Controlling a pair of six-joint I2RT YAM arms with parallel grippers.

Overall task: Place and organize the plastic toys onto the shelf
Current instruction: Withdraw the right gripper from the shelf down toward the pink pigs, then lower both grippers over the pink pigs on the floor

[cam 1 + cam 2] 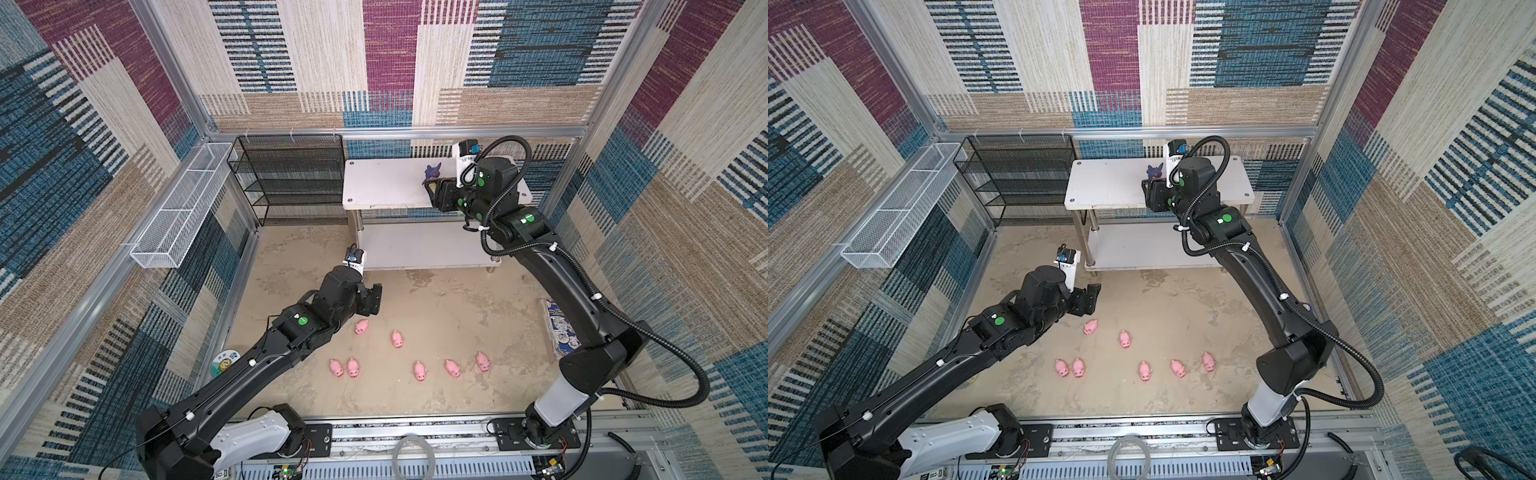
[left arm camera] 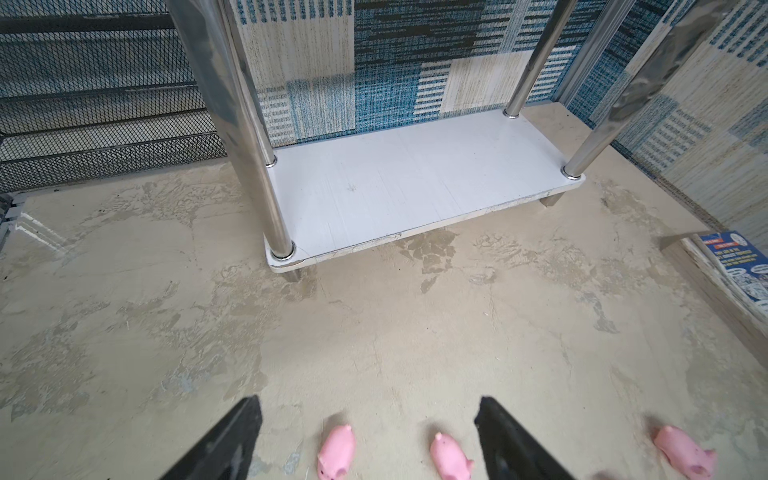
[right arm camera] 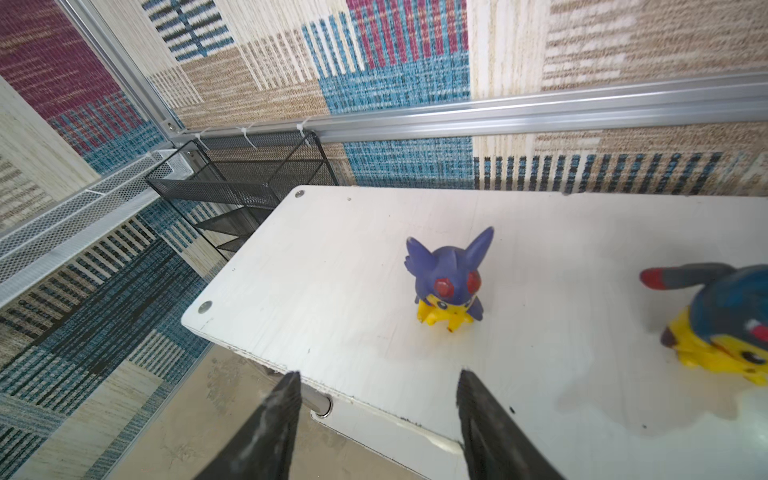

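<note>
Several pink pigs lie on the floor, among them one (image 1: 361,327) nearest my left gripper (image 1: 376,297) and a row nearer the front (image 1: 419,370). My left gripper (image 2: 368,401) hangs open and empty well above the floor, with two pigs (image 2: 337,455) (image 2: 451,459) below the gap between its fingers. The white shelf (image 1: 382,183) stands at the back. On its top board a purple-hooded yellow figurine (image 3: 449,278) stands upright, and a dark-blue-hooded one (image 3: 723,324) stands beside it. My right gripper (image 3: 378,376) is open and empty at the board's front edge, apart from both figurines.
A black mesh rack (image 1: 291,178) stands left of the shelf. A white wire basket (image 1: 178,212) hangs on the left wall. A round disc with a yellow cartoon character lies beside my left arm. A printed book (image 2: 739,266) lies by the right wall. The shelf's lower tier (image 2: 415,178) is bare.
</note>
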